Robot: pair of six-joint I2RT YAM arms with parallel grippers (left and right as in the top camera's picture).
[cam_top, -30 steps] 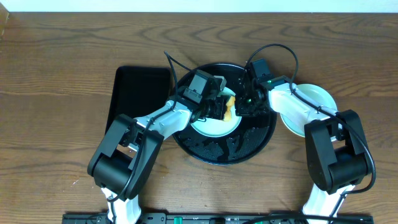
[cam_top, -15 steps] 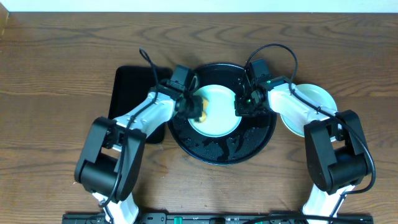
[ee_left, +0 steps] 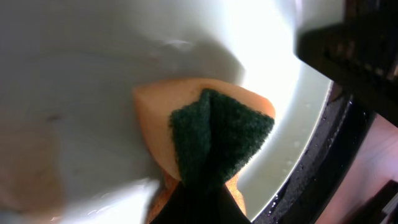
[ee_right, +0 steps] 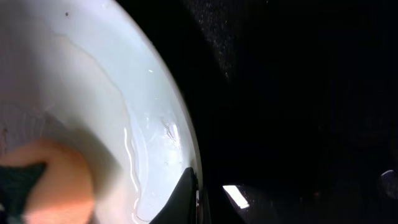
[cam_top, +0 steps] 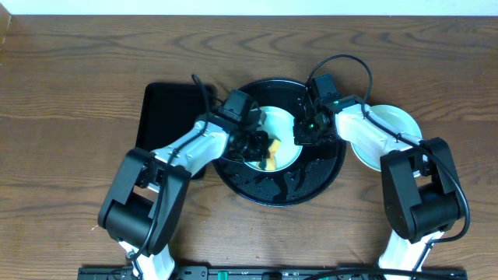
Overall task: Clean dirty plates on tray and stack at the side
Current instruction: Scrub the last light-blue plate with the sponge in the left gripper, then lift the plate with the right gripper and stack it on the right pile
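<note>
The left tool (cam_top: 259, 145), clamped on the sponge (ee_left: 205, 140), has swept back from the left rim toward the middle of the mint plate (cam_top: 280, 124) in the black tray (cam_top: 311, 187). The right tool (cam_top: 305, 134) stays pinched on the plate's rim. Scrubbing continues; stacking waits.

Brown wood-grain bench (cam_top: 70, 78). Small rectangular black tray (cam_top: 167, 109) on bench, left of centre, long side running front to back, lower left corner hidden. Sponge (ee_left: 205, 137) right of it: orange body, dark green scrub layer, pinched into fold, near end out of sight.
</note>
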